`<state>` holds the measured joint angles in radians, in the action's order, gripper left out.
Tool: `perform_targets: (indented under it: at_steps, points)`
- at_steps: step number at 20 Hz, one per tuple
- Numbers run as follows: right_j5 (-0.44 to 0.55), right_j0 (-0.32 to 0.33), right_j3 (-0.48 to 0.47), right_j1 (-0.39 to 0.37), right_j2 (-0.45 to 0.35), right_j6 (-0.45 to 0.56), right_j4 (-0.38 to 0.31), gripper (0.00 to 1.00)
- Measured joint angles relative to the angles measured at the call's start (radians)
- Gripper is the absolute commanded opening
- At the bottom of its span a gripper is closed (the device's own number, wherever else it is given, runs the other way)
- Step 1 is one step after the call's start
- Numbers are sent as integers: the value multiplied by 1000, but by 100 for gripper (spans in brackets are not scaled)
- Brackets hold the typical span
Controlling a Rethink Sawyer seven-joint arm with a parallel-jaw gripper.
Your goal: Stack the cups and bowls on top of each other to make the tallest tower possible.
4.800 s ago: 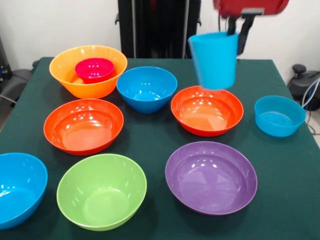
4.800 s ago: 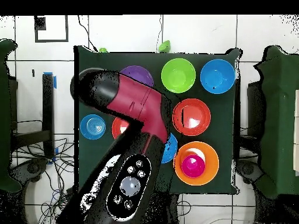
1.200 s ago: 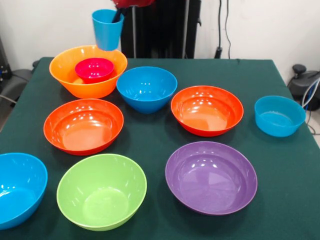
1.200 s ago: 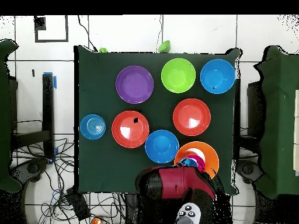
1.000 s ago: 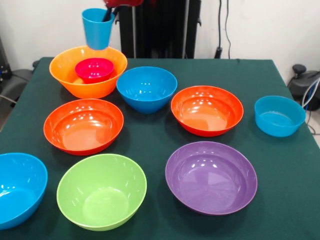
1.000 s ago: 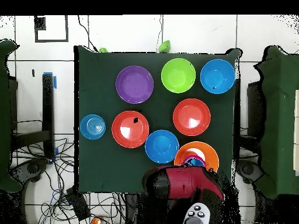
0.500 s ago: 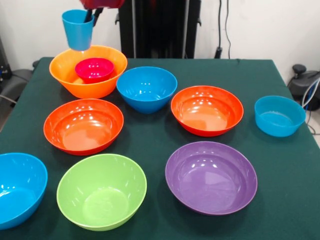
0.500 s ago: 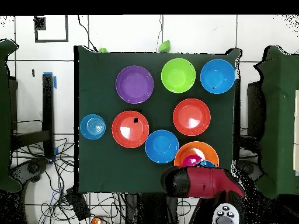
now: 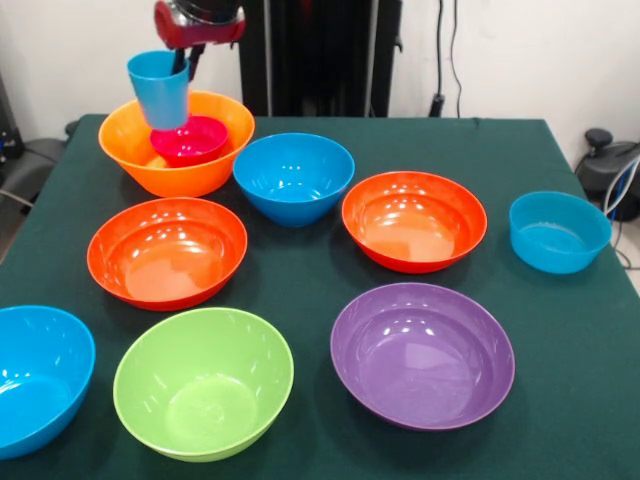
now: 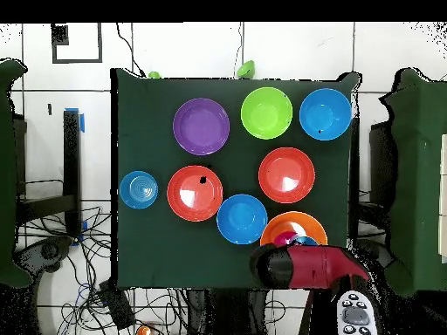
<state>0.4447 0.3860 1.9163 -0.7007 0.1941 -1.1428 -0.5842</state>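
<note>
Bright, even light from above; glare spots on the purple bowl.

Red and black Sawyer arm enters the front view from the top edge, far-left side of the surface, wrist tilted somewhat off straight down. Gripper hangs low beneath the red wrist housing, its dark jaws closed on the rim of the small light-blue plastic tumbler, one finger inside. Overhead, the arm lies crosswise above the surface's near edge.
</note>
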Motion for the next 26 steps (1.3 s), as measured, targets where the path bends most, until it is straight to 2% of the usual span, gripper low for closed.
perform_targets:
  at_steps: [12, 26]
  points:
    - [0, 17, 17, 0, -94, 0, 0, 0]
    - [0, 9, 17, 8, -90, 0, -54, 0]
